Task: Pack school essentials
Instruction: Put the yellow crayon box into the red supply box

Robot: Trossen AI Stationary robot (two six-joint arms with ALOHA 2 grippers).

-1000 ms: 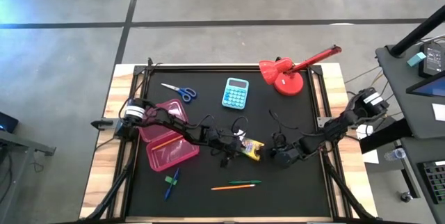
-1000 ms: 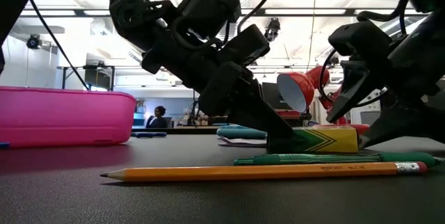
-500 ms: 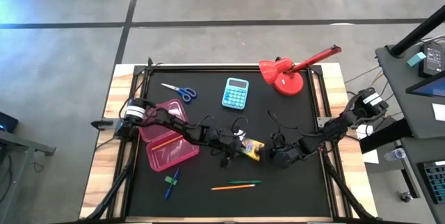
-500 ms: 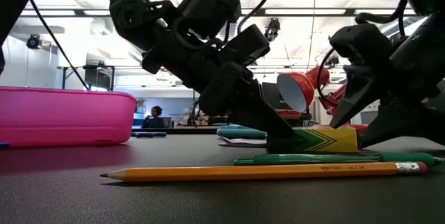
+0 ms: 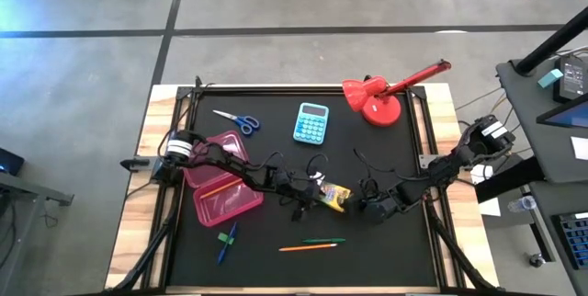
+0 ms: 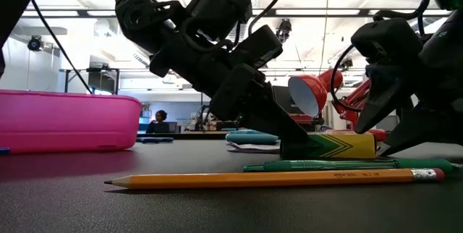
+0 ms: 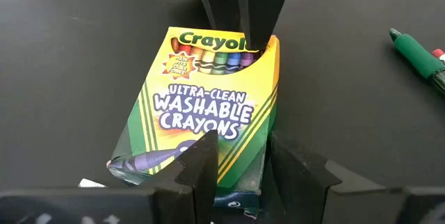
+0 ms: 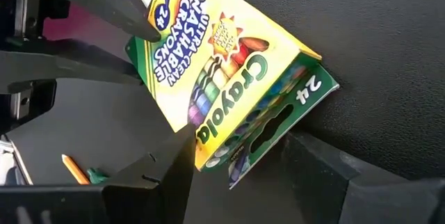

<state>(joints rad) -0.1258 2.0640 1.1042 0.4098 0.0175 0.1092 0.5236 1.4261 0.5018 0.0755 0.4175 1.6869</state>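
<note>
Lying flat near the middle of the black table mat (image 5: 386, 250): a yellow-and-green cardboard crayon box (image 5: 333, 198), level in the low view, between the open pink plastic lunch-style case (image 5: 223, 193) and the right arm's reach.

Pinching the crayon box at its bottom end: the left gripper (image 7: 240, 172), fingers sitting at one corner, one over the printed face and the other beside the box's edge. Straddling the opposite, windowed top end: the right gripper (image 8: 236, 165), fingers spread just wider than the box, one finger (image 8: 323, 168) beside the green side panel, contact not clearly showing.

Judging the handling: light, hollow thin card, likely denting or buckling under a hard squeeze, with a glossy printed face probably sliding between smooth pads. Looking best to grip across the narrow edges near mid-length, where the packed crayons back the walls, rather than at the cut-out top flap, which could fold.

Lying near the table's front edge, well apart from the case: a thin orange pencil (image 6: 275, 180) and a green pen (image 6: 325, 165).
</note>
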